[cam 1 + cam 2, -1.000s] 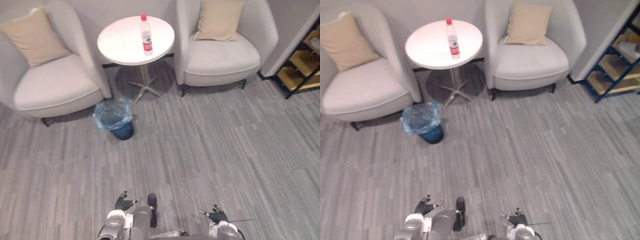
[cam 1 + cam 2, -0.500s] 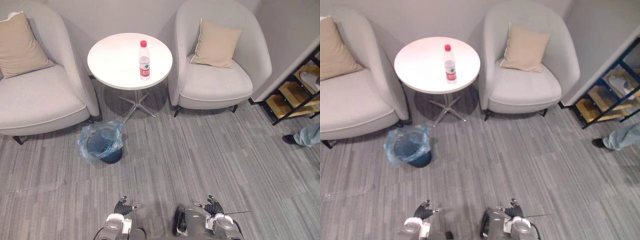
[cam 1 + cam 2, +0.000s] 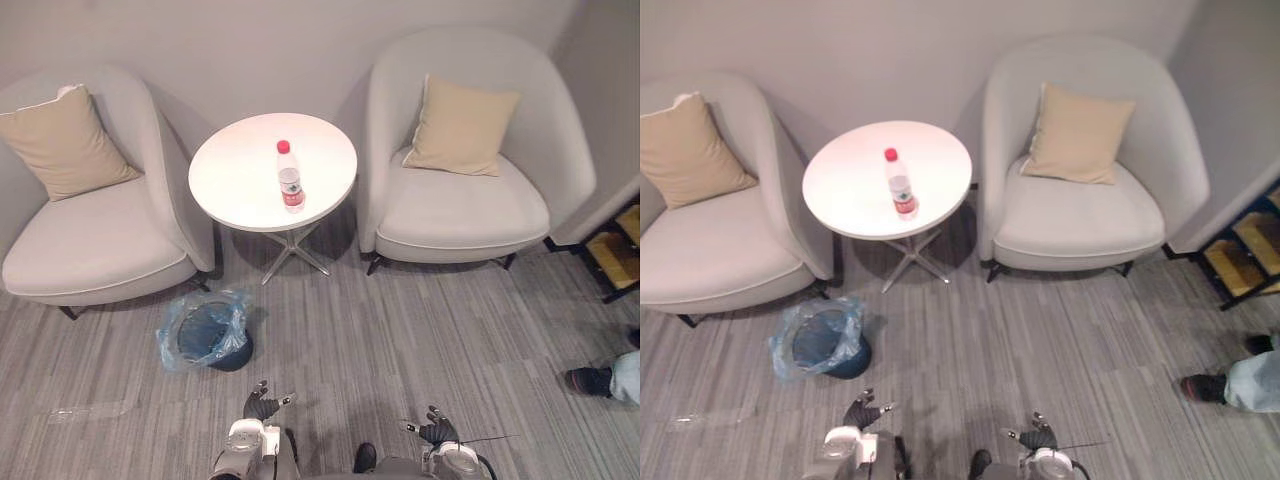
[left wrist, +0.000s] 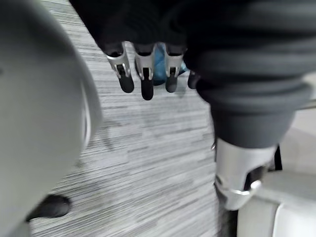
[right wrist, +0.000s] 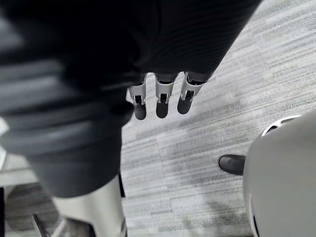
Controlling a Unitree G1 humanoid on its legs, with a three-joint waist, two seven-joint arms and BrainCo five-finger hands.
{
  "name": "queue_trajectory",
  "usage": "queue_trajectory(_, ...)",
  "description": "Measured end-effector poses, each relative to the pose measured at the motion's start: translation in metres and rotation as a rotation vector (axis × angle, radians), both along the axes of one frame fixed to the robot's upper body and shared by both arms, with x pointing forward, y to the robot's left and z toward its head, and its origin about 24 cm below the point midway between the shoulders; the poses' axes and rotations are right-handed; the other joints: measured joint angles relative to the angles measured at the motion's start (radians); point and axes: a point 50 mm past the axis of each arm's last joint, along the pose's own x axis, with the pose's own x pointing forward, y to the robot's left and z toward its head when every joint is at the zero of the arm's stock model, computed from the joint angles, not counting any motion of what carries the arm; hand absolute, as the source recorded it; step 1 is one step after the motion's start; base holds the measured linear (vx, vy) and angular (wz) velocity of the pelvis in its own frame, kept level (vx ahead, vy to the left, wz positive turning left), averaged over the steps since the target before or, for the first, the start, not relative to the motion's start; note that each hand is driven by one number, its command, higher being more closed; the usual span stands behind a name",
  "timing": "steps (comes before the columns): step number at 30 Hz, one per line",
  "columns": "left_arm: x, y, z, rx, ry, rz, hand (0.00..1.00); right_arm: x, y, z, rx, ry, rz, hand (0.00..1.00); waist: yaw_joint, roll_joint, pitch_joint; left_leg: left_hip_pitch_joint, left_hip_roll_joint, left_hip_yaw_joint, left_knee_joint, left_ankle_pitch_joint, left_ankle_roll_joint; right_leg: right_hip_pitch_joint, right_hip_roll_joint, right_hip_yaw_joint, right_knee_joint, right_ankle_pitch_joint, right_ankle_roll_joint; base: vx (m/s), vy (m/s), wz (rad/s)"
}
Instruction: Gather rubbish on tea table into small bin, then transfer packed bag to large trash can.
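Observation:
A clear plastic bottle with a red cap and red label (image 3: 290, 178) stands upright on the round white tea table (image 3: 235, 185) between two armchairs. On the floor to the table's left front sits the small dark bin lined with a blue bag (image 3: 207, 332). My left hand (image 3: 262, 405) hangs low near the view's lower edge, a short way right of the bin. Its fingers (image 4: 143, 74) are relaxed and hold nothing. My right hand (image 3: 435, 430) hangs low on the other side, fingers (image 5: 160, 96) likewise loose and empty.
Two pale armchairs (image 3: 90, 240) (image 3: 470, 215) with beige cushions flank the table against the wall. A shelf (image 3: 615, 250) stands at the far right. A person's shoe and trouser leg (image 3: 600, 378) show on the right. A clear plastic scrap (image 3: 85, 411) lies on the grey floor at left.
The whole picture has shifted, so the camera has moved; the table and chairs now sit lower in view. Bottle and bin keep their places. Both hands still hang low and empty.

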Motion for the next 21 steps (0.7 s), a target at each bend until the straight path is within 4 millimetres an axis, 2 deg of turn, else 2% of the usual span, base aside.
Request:
queue_trajectory(1,0.000,0.002,0.000,0.009,0.000,-0.010,0.00,0.004,0.003,0.001,0.005,-0.008,0.005,0.00,0.019,-0.008,-0.003,0.039,-0.032,0.006,-0.064,0.093,0.048,0.012,-0.014,0.030,-0.003,-0.015,0.024,0.41,0.139,-0.05)
queue_trajectory(2,0.000,0.006,0.000,0.018,0.000,-0.011,0.00,0.006,0.009,0.001,0.018,-0.011,0.019,0.00,0.015,-0.032,-0.005,0.041,-0.056,0.011,-0.060,0.078,0.066,0.013,-0.039,0.037,-0.008,-0.017,0.035,0.42,0.127,-0.01)
queue_trajectory(4,0.002,0.014,0.001,0.033,-0.004,-0.016,0.00,0.010,0.016,0.001,0.035,-0.018,0.030,0.00,0.021,-0.047,0.000,0.042,-0.063,0.028,-0.002,0.023,0.079,0.018,-0.061,0.066,0.040,-0.025,0.054,0.40,0.130,0.07)
queue_trajectory(6,-0.001,0.016,0.000,0.037,0.011,-0.017,0.00,0.011,0.019,0.001,0.044,-0.015,0.040,0.00,0.023,-0.044,-0.001,0.091,-0.060,0.031,0.010,-0.025,0.081,-0.026,-0.071,0.101,0.219,-0.044,0.084,0.38,0.151,-0.13)
queue_trajectory(8,-0.010,0.023,-0.005,0.054,0.054,-0.020,0.00,0.007,0.023,-0.002,0.061,0.000,0.040,0.00,0.013,-0.048,-0.001,0.201,-0.077,0.008,-0.039,-0.070,0.084,-0.147,-0.114,0.126,0.594,-0.055,0.157,0.36,0.128,0.09)
queue_trajectory(9,-0.012,0.024,-0.006,0.061,0.066,-0.027,0.00,0.009,0.022,-0.001,0.061,-0.006,0.041,0.00,0.002,-0.052,-0.004,0.225,-0.082,-0.002,-0.049,-0.080,0.084,-0.170,-0.125,0.121,0.664,-0.071,0.152,0.43,0.070,0.47)
queue_trajectory(10,-0.016,0.025,-0.007,0.071,0.087,-0.044,0.00,0.008,0.021,-0.001,0.060,-0.006,0.041,0.00,-0.007,-0.058,-0.008,0.268,-0.093,-0.024,-0.069,-0.093,0.085,-0.209,-0.139,0.102,0.742,-0.103,0.127,0.29,0.024,0.45)
queue_trajectory(12,-0.018,0.026,-0.008,0.075,0.092,-0.049,0.00,0.007,0.020,-0.001,0.058,-0.004,0.041,0.00,-0.008,-0.062,-0.011,0.312,-0.093,-0.042,-0.091,-0.100,0.081,-0.246,-0.148,0.063,0.743,-0.136,0.103,0.39,-0.022,0.49)
queue_trajectory(13,-0.019,0.026,-0.009,0.074,0.099,-0.048,0.00,0.009,0.019,0.000,0.057,-0.013,0.039,0.00,-0.014,-0.059,-0.009,0.338,-0.081,-0.070,-0.095,-0.100,0.080,-0.282,-0.138,0.046,0.676,-0.160,0.074,0.46,-0.083,0.56)
queue_trajectory(16,-0.019,0.022,-0.009,0.064,0.102,-0.049,0.00,0.016,0.012,0.004,0.039,-0.045,0.044,0.00,-0.027,-0.023,0.003,0.380,-0.025,-0.122,-0.093,-0.102,0.076,-0.329,-0.054,0.102,0.504,-0.151,0.063,0.36,-0.152,0.48)
queue_trajectory(17,-0.020,0.022,-0.010,0.061,0.107,-0.049,0.00,0.017,0.011,0.005,0.035,-0.052,0.043,0.00,-0.031,-0.015,0.004,0.385,-0.009,-0.145,-0.089,-0.102,0.076,-0.346,-0.024,0.143,0.447,-0.127,0.061,0.38,-0.234,0.68)
queue_trajectory(18,-0.023,0.022,-0.011,0.063,0.114,-0.048,0.00,0.017,0.009,0.005,0.032,-0.052,0.043,0.00,-0.047,-0.019,0.000,0.393,0.006,-0.182,-0.082,-0.106,0.058,-0.354,0.015,0.229,0.314,-0.042,0.066,0.48,-0.311,1.07)
queue_trajectory(19,-0.027,0.025,-0.012,0.068,0.124,-0.047,0.00,0.008,0.009,0.002,0.033,-0.030,0.036,0.00,-0.058,-0.051,-0.018,0.393,-0.004,-0.219,-0.060,-0.133,0.012,-0.335,0.009,0.293,0.193,0.096,0.057,0.51,-0.346,1.18)
queue_trajectory(20,-0.025,0.027,-0.012,0.075,0.124,-0.049,0.00,0.002,0.009,0.000,0.039,-0.017,0.031,0.00,-0.060,-0.061,-0.015,0.397,-0.011,-0.235,-0.046,-0.162,-0.027,-0.331,-0.006,0.297,0.196,0.145,0.046,0.35,-0.250,0.84)
queue_trajectory(21,-0.023,0.017,-0.012,0.053,0.121,-0.050,0.00,0.006,-0.002,0.002,0.014,-0.023,0.020,0.00,-0.052,-0.010,-0.011,0.406,0.034,-0.249,-0.028,-0.182,-0.042,-0.332,0.027,0.263,0.239,0.147,0.034,0.37,-0.276,0.61)
